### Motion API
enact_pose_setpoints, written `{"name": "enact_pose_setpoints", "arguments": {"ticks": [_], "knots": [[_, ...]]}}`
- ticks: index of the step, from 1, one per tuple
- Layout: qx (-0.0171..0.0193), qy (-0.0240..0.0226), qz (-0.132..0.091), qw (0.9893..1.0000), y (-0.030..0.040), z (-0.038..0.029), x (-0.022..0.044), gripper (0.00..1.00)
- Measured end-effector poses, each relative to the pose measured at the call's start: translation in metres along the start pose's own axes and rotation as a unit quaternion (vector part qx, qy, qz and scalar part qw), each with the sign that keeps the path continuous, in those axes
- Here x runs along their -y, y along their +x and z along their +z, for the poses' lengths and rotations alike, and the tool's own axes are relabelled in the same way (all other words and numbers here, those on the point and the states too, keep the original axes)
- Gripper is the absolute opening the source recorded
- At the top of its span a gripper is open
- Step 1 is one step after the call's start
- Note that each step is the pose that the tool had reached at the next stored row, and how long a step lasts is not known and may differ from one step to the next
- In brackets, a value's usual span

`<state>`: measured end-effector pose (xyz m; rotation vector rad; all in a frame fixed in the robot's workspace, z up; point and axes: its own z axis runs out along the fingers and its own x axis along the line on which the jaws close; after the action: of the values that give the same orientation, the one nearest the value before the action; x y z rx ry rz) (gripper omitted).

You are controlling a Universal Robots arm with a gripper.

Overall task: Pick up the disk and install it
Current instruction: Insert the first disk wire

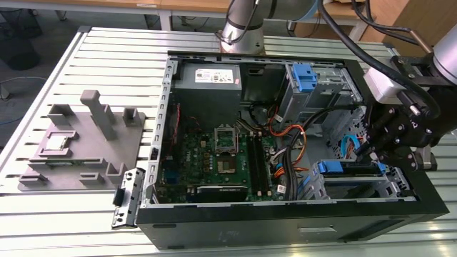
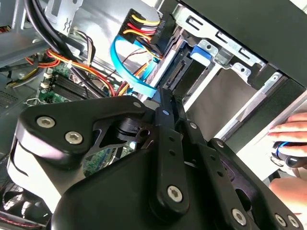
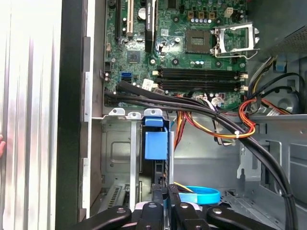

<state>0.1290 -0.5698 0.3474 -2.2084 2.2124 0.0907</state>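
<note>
The disk (image 1: 353, 167) lies in the drive bay at the near corner of the open computer case (image 1: 286, 235), on the exterior view's right. Its blue carrier frame faces the motherboard. In the first wrist view the blue carrier (image 3: 156, 143) stands edge-on in the metal bay. In the second wrist view the disk's dark end (image 2: 184, 72) sits beside a blue tab. My gripper (image 1: 371, 154) hangs just above the bay. Its black fingers are pressed together in both wrist views (image 2: 168, 100) (image 3: 165, 192), with nothing seen between them, and the tips are close to the disk's edge.
Bundled black, orange and blue cables (image 3: 216, 115) cross between the bay and the motherboard (image 1: 221, 160). A power-supply box (image 1: 207, 76) and a blue latch (image 1: 303, 77) sit at the case's far side. A grey fixture block (image 1: 78, 144) stands on the table. A person's hand (image 2: 288, 139) rests outside the case.
</note>
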Motion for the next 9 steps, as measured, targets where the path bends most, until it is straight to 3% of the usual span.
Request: {"name": "enact_pose_setpoints", "arguments": {"ticks": [9], "knots": [[-0.0005,0.0117,-0.013,0.9998,0.0010,0.0072,-0.0033,0.16]]}}
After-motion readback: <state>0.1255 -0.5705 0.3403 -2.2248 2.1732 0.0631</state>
